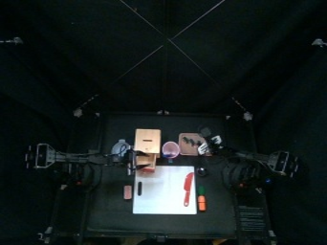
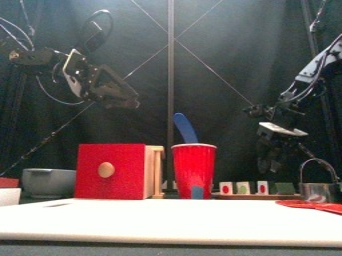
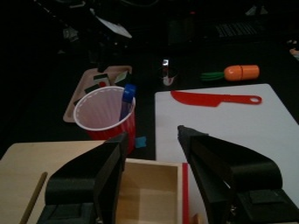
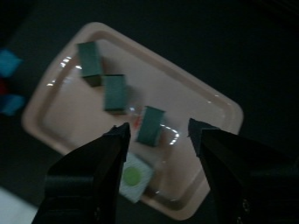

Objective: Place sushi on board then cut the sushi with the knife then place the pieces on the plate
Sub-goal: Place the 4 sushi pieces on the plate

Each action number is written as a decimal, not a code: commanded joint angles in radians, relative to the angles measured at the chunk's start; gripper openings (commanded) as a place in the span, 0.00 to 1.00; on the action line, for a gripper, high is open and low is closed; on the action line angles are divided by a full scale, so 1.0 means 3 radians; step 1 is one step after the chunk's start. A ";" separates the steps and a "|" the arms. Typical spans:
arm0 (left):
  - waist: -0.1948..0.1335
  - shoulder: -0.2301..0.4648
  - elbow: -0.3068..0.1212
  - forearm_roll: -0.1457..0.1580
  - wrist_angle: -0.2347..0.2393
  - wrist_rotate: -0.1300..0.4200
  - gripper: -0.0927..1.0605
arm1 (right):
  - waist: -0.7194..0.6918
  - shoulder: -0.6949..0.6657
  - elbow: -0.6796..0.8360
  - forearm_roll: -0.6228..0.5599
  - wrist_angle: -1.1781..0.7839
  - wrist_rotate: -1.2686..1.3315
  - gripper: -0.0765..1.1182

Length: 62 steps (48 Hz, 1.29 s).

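1. Black curtains close the booth around a dark table [image 1: 109, 209]. The white board [image 1: 160, 196] lies in the lower middle of the top view, and the red knife [image 1: 186, 184] lies flat on it.
2. Three sushi pieces [image 4: 117, 92] lie in a slanted row on the pink tray [image 4: 176, 74], in the centre of the right wrist view.
3. The right gripper [image 4: 158, 125] hangs above this tray, its jaws apart and holding nothing.
4. The left gripper [image 3: 151, 136] hangs above the wooden box [image 3: 146, 179], its jaws also apart and empty. The red cup [image 3: 103, 109] with the blue knife [image 3: 128, 90] stands just beside the box.
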 commanded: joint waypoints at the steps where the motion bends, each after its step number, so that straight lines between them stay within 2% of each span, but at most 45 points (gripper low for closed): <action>1: 0.0010 -0.0005 -0.0046 -0.0005 -0.0010 -0.0005 0.82 | 0.0128 -0.0133 -0.0046 0.0363 0.0077 0.0005 0.82; 8: 0.0010 -0.0005 -0.0051 -0.0005 -0.0010 -0.0005 0.82 | 0.0128 -0.0128 0.0036 0.0864 0.0220 -0.0015 0.85; 19: 0.0010 0.0010 -0.0046 0.0000 -0.0026 0.0000 0.82 | 0.0082 -0.0112 0.0128 0.1207 0.0276 -0.0031 0.90; 29: 0.0010 0.0066 -0.0046 0.0000 -0.0031 0.0005 0.82 | -0.0010 -0.0005 0.0118 0.1278 0.0230 -0.0005 0.90; 44: 0.0010 0.0061 -0.0046 0.0005 -0.0026 0.0005 0.82 | -0.0235 0.0383 -0.0020 0.1248 0.0066 -0.0020 0.90; 62: 0.0010 0.0066 -0.0036 0.0010 -0.0026 0.0005 0.82 | -0.0276 0.0608 -0.0092 0.1217 0.0056 -0.0041 0.89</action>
